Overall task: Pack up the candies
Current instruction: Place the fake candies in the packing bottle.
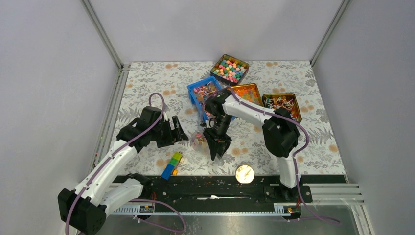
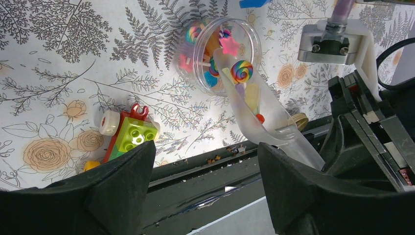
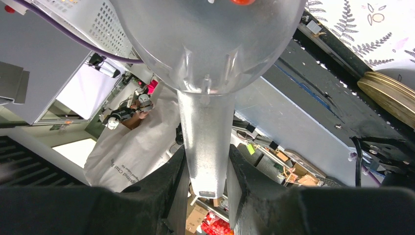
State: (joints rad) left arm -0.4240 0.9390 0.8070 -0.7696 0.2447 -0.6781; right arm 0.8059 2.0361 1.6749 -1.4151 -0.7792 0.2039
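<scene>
A small clear round jar [image 1: 198, 141] sits on the floral mat and holds mixed candies. In the left wrist view the jar [image 2: 195, 63] shows a swirl lollipop [image 2: 242, 71] and a pink star sweet [image 2: 229, 45] at its mouth. My right gripper [image 1: 217, 147] is shut on the handle of a translucent scoop [image 3: 208, 147]. The scoop [image 2: 259, 117] has its tip in the jar, with a few sweets on it. Tiny wrapped candies fill the blue tray [image 1: 202, 93] and the right tin [image 1: 282, 104]. My left gripper [image 1: 179, 132] is open and empty, left of the jar.
A tin of pastel balls [image 1: 230, 68] and an orange-filled tin [image 1: 247, 92] stand at the back. Lego bricks [image 1: 171, 165] lie near the front edge, also in the left wrist view [image 2: 133, 134]. A gold lid [image 1: 244, 174] lies by the black rail [image 1: 210, 188].
</scene>
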